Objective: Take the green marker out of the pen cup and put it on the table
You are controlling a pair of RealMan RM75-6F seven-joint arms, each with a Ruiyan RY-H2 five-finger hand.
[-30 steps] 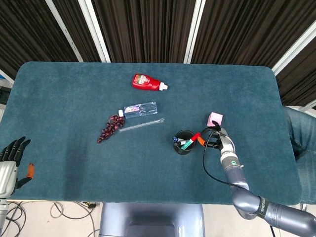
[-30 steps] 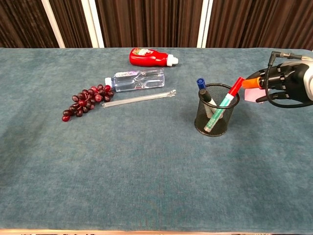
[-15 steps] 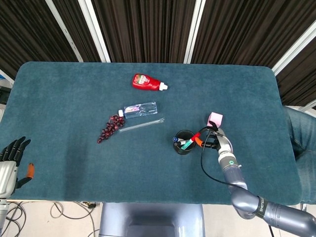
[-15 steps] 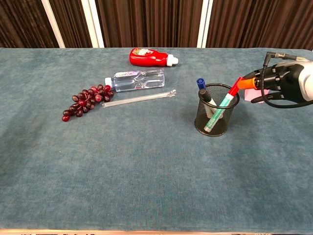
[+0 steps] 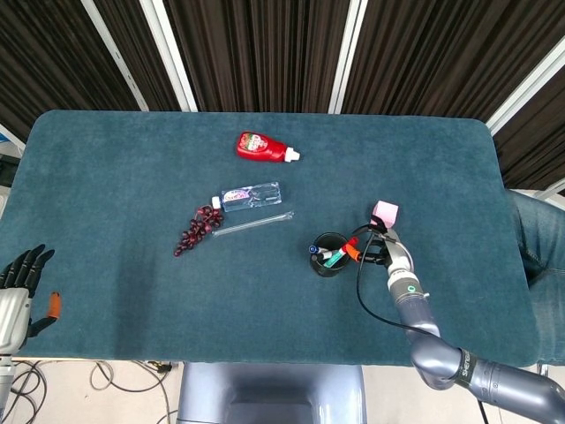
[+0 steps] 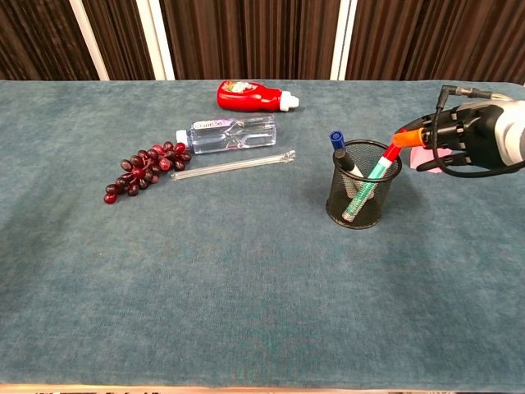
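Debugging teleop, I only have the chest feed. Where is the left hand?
Observer: The left hand shows only in the head view, at the near left corner of the table, fingers spread, holding nothing.
Operator: Pink thing behind the right hand, what is it?
Observer: From above it is a small pink block lying on the table just beyond the right hand, apart from the pen cup.
Operator: Which way does the green marker lean?
Observer: From above, the green marker leans toward the right hand, its red cap over the cup's rim on that side.
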